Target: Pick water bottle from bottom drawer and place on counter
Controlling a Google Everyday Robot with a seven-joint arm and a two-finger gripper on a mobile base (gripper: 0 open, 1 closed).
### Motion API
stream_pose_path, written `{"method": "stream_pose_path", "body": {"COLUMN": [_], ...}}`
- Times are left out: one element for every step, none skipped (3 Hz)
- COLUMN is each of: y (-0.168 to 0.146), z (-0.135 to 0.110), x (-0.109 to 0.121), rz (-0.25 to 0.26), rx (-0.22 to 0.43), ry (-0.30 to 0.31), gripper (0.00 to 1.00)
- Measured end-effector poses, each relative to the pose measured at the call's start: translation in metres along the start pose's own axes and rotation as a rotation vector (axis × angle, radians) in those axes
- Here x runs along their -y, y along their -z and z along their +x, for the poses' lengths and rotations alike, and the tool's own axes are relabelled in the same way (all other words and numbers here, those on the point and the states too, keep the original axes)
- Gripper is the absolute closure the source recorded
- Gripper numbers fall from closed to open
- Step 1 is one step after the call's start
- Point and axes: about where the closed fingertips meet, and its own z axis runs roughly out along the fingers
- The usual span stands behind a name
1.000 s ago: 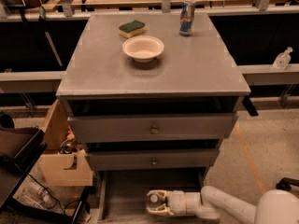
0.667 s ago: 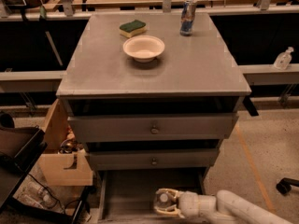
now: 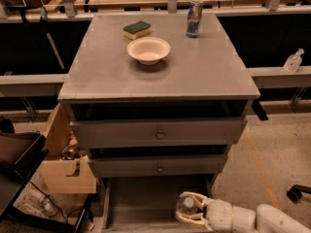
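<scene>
While my arm reaches in low from the right, my gripper (image 3: 181, 209) rises above the open drawer (image 3: 138, 203), toward its right front corner. My fingers (image 3: 194, 196) curve round the bottle (image 3: 188, 207), one on each side, clenched on it, its white cap facing up. It is clear of the drawer floor. Up on the counter (image 3: 194, 69) stand a bowl (image 3: 148, 50), a sponge (image 3: 136, 29) behind it and a can (image 3: 194, 18) at the back.
</scene>
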Motion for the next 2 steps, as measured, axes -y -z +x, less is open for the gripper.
{"method": "stream_pose_path", "body": {"y": [0.0226, 0.0238], "z": [-0.057, -0.0665], "x": [0.0025, 0.0063], "rz": [0.047, 0.044], "rx": [-0.045, -0.062], "ry": [-0.037, -0.016], "gripper": [1.0, 1.0]}}
